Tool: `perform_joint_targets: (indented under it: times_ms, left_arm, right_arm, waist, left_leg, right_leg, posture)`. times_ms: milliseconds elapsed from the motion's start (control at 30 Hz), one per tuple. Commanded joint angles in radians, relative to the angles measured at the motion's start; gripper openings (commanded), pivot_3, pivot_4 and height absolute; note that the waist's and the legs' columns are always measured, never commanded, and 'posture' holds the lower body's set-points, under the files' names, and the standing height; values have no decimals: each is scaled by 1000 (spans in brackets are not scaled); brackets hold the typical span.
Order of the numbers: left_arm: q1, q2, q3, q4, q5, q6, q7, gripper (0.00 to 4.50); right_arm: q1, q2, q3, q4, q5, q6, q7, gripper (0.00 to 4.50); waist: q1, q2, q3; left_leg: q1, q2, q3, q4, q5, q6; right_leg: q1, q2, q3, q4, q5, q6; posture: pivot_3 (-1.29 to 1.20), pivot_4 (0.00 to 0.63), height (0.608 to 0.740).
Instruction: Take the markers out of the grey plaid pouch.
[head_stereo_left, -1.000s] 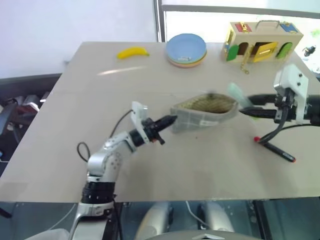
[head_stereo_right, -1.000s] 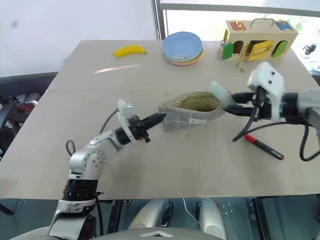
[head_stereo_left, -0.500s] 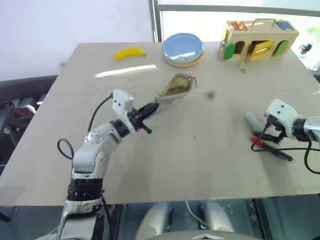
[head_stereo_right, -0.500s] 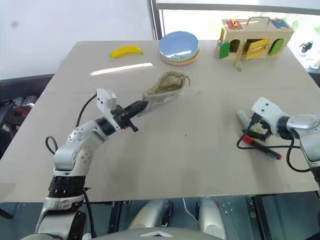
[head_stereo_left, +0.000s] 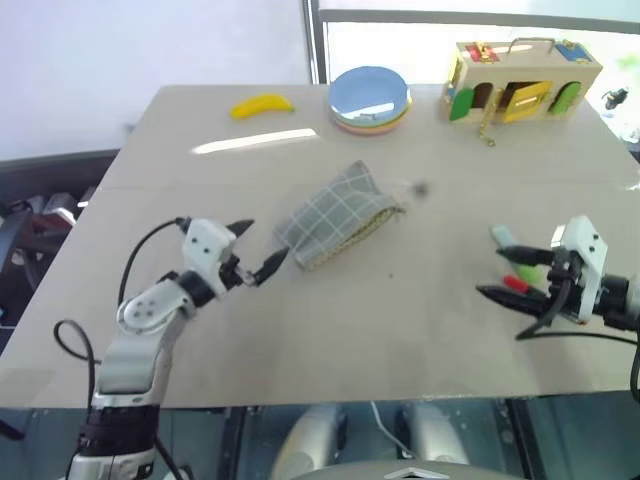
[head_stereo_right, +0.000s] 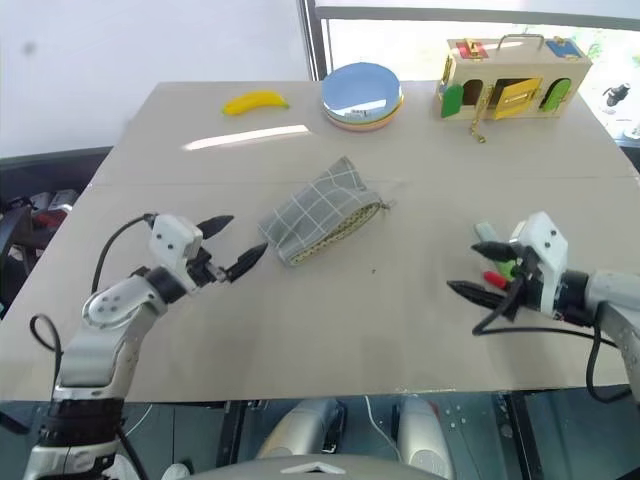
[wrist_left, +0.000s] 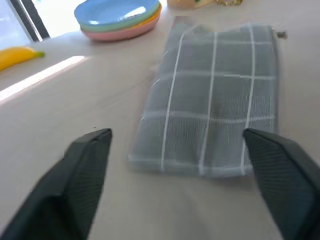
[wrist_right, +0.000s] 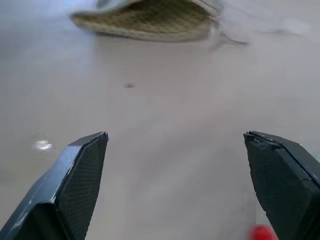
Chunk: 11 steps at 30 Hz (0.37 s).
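Counter (head_stereo_left: 330, 350): pale beige top, seam line running across mid-depth, bright glare streak near far-left. White wall behind on left, window w/ dark frame behind on right. Far edge carries yellow banana (head_stereo_left: 263, 104), stack of plates (head_stereo_left: 371, 99) (blue on top) and wooden latch box (head_stereo_left: 524, 78) w/ coloured doors.

Grey plaid pouch (head_stereo_left: 333, 216) lies flat on counter near centre, tan-edged mouth toward the robot's right, touched by neither tool. Left tool (head_stereo_left: 257, 248) just beside pouch's near-left corner, fingers spread wide, empty. Right tool (head_stereo_right: 481, 266) well apart from pouch on the right side, fingers also spread, nothing between them.

Markers (head_stereo_left: 512, 261): teal-green one, and a red one partly behind right tool; lying on counter by that tool. Count unclear – tool and its cable cover part of them. Red tip (wrist_right: 262, 233) cut off at edge of right wrist view. Pouch interior too blurred to tell whether anything is left inside.

Vs 1 s ago: pouch was held up between both tools, mouth open upward; at 0.5 s left tool alone held it aloft. Now it is down on counter and left tool has let go and drawn back toward the left. Right tool has dropped lower, near counter.
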<state>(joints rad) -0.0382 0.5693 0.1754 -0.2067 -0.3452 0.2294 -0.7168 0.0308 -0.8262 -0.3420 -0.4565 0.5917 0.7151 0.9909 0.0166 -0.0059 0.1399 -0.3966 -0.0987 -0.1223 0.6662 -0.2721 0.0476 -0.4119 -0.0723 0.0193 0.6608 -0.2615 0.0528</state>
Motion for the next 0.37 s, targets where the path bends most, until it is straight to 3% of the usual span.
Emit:
perform_joint_targets:
  times_ms: [33, 200, 367]
  left_arm:
    - [146, 61, 27, -109, -54, 91, -56, 4432]
    - [299, 72, 52, -87, -55, 70, -85, 4432]
    - [384, 83, 54, -48, -37, -2, -144, 4432]
  right_arm:
    - [200, 74, -59, -44, -1, -114, 22, 4429]
    - [385, 170, -88, 82, -40, -329, 93, 4429]
    - [436, 162, -112, 194, -57, -470, 167, 4429]
  waist:
    - [0, -2, -1]
    - [0, 3, 1]
    - [-3, 5, 1]
  left_leg:
    - [0, 0, -1, -1, 0, 0]
    - [3, 1, 1, -3, 0, 0]
    - [21, 2, 4, -7, -6, 1]
  right_leg:
    - [0, 0, 0, 0, 0, 0]
    - [2, 0, 1, 0, 0, 0]
    - [18, 0, 3, -4, -3, -3]
  posture:
    - [0, 150, 740]
    - [0, 150, 740]
    - [0, 150, 740]
